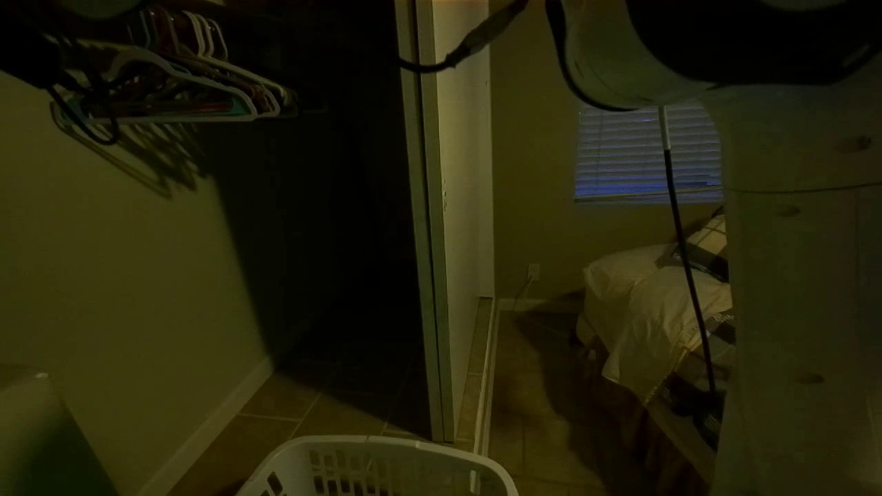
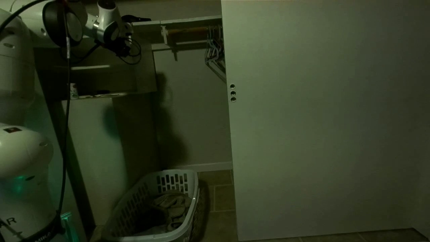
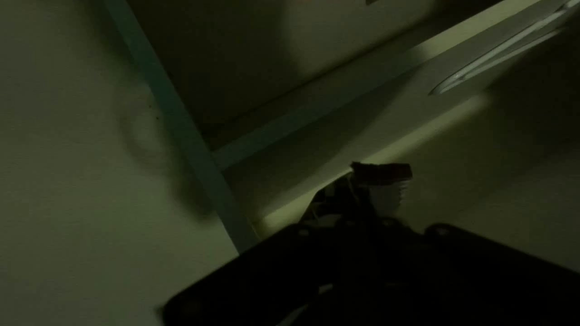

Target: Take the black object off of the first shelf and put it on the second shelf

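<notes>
Open room between shelf unit (image 2: pixel 146 67) and hangers (image 2: pixel 215 50); door (image 2: pixel 319 117) blocks beyond, basket (image 2: pixel 194 200) occupies floor (image 2: pixel 223 198) below.

Dim, mostly greenish cast. In an exterior view: plain wall (image 1: pixel 131 269), partly shadowed, at 9 o'clock; blind-covered window (image 1: pixel 627 153) at 2; bed (image 1: pixel 637 303) at 4; tiled floor (image 1: pixel 524 427) at 5. In an exterior view: pale door (image 2: pixel 319 121) at 3.

- How was the arm (image 2: pixel 20 77) sitting?
- It stood upright on the left in an exterior view, bent over up top, wrist (image 2: pixel 109 20) out right.
- And the gripper (image 3: pixel 362 199), in the wrist view?
- Dark silhouette, so tbh I couldn't tell if its jaws were apart.
</notes>
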Tool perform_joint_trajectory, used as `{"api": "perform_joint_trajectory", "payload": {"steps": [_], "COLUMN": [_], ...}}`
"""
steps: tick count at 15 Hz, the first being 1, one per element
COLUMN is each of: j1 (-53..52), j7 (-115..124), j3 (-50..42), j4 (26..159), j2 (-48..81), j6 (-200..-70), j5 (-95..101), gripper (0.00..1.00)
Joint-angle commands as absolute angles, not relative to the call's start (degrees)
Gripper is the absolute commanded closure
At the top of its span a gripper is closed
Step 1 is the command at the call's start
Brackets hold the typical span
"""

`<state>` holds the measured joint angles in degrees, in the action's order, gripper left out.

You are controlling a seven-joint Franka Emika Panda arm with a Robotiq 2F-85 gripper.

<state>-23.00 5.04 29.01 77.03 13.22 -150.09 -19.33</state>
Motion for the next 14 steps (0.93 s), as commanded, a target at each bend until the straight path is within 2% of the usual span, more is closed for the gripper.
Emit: {"api": "perform_joint_trajectory", "payload": {"steps": [1, 14], "j1": [-26.85, -33.62], "j7": [8.65, 15.11], "j3": [26.6, 21.69], "j4": [72.75, 62.89], "j2": [17.12, 25.41], "j6": [-151.16, -150.23], "j5": [-15.38, -11.68], "gripper": [1.0, 1.0]}}
